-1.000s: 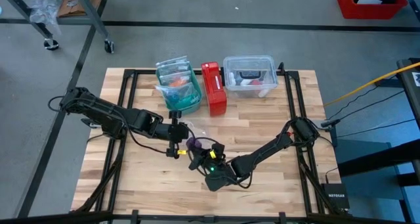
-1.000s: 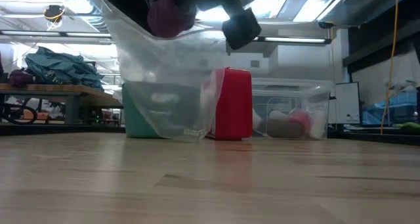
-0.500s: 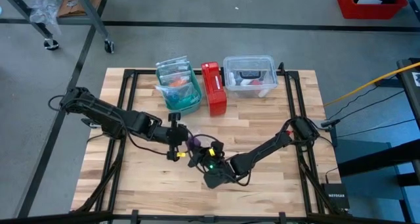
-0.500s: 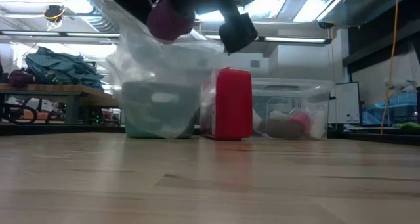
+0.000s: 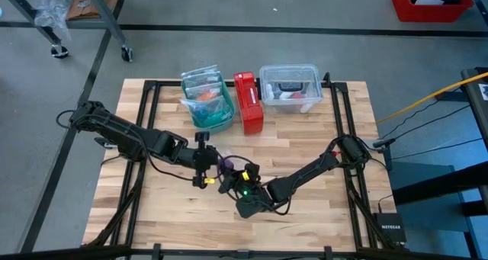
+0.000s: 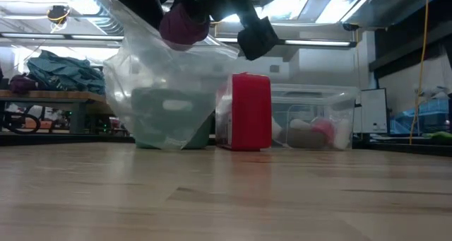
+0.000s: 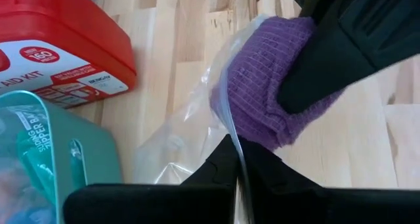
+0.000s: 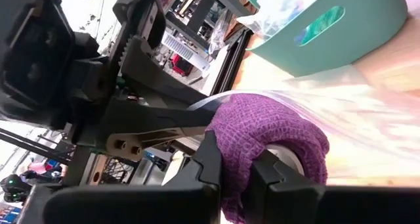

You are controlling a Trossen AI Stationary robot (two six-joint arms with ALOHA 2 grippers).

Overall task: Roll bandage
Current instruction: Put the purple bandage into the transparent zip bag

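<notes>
The bandage point(image 7: 259, 92) is a purple coiled roll, held up over the middle of the table point(image 5: 305, 149) at the mouth of a clear plastic bag point(image 6: 162, 85). My right gripper point(image 8: 236, 175) is shut on the roll. My left gripper point(image 7: 236, 178) is shut on the bag's rim right beside it. In the high view the two grippers meet near the roll point(image 5: 226, 166). The bag hangs down from them, and its lower end point(image 6: 159, 143) reaches about table height. My left gripper pinches the clear bag's thin rim point(image 7: 231, 135) between its two fingertips, slanting down from the table's left. The bag hangs slack below the hold. My right gripper pinches the bandage roll point(image 8: 262, 142) between its two fingers point(image 8: 209, 159), roughly level, coming from the table's right. The roll is lifted clear of the table.
At the table's far edge stand a teal basket point(image 5: 207, 107) with packets in it, a red first-aid box point(image 5: 248, 101) and a clear lidded container point(image 5: 290, 87). Bare wood lies in front of and to the right of the grippers.
The bag's hanging lower part has swung toward the table's left, while its rim and the bandage roll have stayed up at the grippers. Both grippers have kept their holds.
</notes>
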